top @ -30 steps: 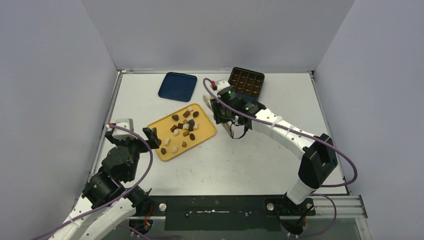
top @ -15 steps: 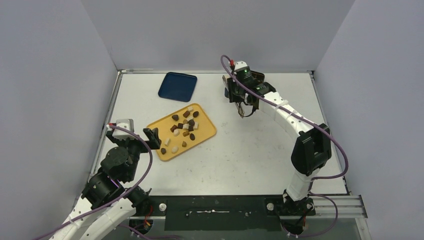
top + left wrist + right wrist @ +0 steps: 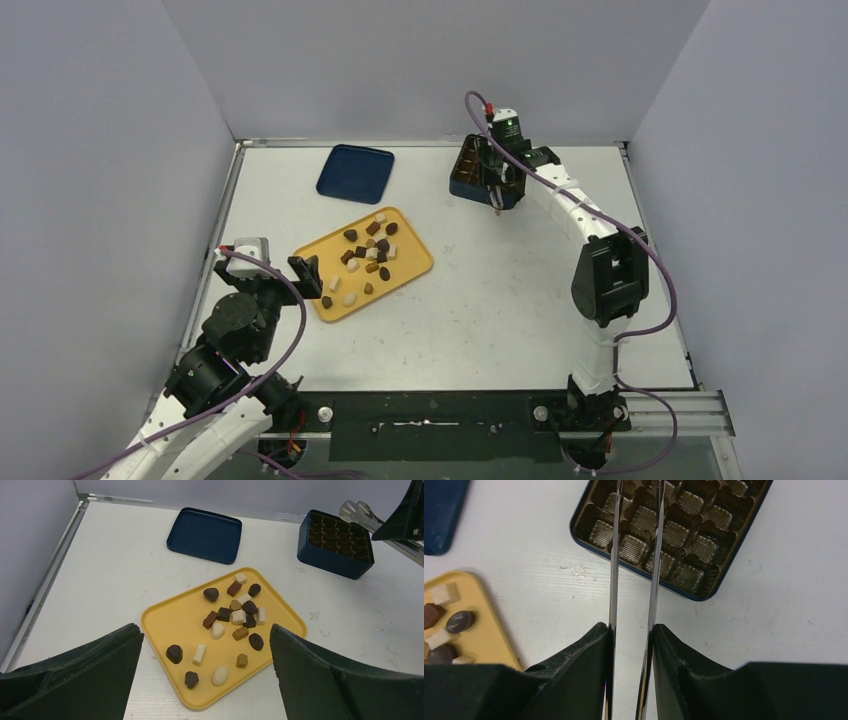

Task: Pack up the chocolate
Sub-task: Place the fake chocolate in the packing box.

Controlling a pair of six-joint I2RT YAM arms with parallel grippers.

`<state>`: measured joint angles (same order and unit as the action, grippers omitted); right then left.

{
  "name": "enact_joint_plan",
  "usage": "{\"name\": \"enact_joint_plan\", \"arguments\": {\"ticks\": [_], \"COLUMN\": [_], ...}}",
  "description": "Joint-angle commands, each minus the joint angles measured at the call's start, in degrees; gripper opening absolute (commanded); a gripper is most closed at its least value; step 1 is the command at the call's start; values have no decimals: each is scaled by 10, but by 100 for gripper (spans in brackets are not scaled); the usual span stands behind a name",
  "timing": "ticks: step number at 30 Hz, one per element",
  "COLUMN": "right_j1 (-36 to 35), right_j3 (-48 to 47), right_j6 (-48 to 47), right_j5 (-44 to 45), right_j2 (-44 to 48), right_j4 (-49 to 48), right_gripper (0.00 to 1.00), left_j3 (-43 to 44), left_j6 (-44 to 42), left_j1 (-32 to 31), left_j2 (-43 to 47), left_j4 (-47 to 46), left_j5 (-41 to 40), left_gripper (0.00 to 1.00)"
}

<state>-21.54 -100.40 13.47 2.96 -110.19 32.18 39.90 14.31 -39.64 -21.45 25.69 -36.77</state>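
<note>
On the counter (image 3: 500, 300): one white surface carries everything listed below.
Yellow tray (image 3: 165, 625): lies flat and skewed. It looks light, so a sideways nudge on a piece could make it slide.
Blue box (image 3: 330, 564): beyond the tray and to its right, well apart from it. Every gridded cell that shows is empty, so packing looks barely begun.
Blue lid (image 3: 355, 173): beyond the tray's far-left edge, apart from it, and not needed until the cells are filled.
Left tool (image 3: 306, 272): spread wide with nothing in it, hovering at the tray's near-left corner, too high to pin that rim if the tray skids.
Right tool (image 3: 630, 630): clamped on the tongs (image 3: 614, 580), poised above the box, well away from the tray.
Tongs: two thin metal blades, slightly parted, reach out over the cells. Their tips run out of the wrist view, so I cannot tell whether they carry a piece.
Chocolate (image 3: 235, 615): all visible pieces lie on the tray, bunched around its middle with strays toward its near edge. I would pick a stray first: straddle it with both blades, come straight down, squeeze lightly, lift vertically, centre over one cell, and lower it in before letting go.
</note>
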Motion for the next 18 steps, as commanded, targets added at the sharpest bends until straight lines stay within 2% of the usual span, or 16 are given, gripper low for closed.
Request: {"name": "enact_joint_plan", "arguments": {"ticks": [1, 9, 18], "right_j1": [28, 96, 123], "right_j3": [-27, -34, -56], "right_j6": [0, 19, 15], "right_j5": [31, -21, -36], "right_j2": [-6, -36, -72], "right_j4": [-12, -13, -15], "right_gripper": [22, 23, 24], "left_j3": [-1, 0, 0], "left_j6": [-7, -8, -7], "left_j1": [3, 5, 7], "left_j2": [0, -6, -8], "left_j4": [-34, -34, -33], "left_j5": [12, 13, 13], "left_gripper": [97, 97, 97]}}
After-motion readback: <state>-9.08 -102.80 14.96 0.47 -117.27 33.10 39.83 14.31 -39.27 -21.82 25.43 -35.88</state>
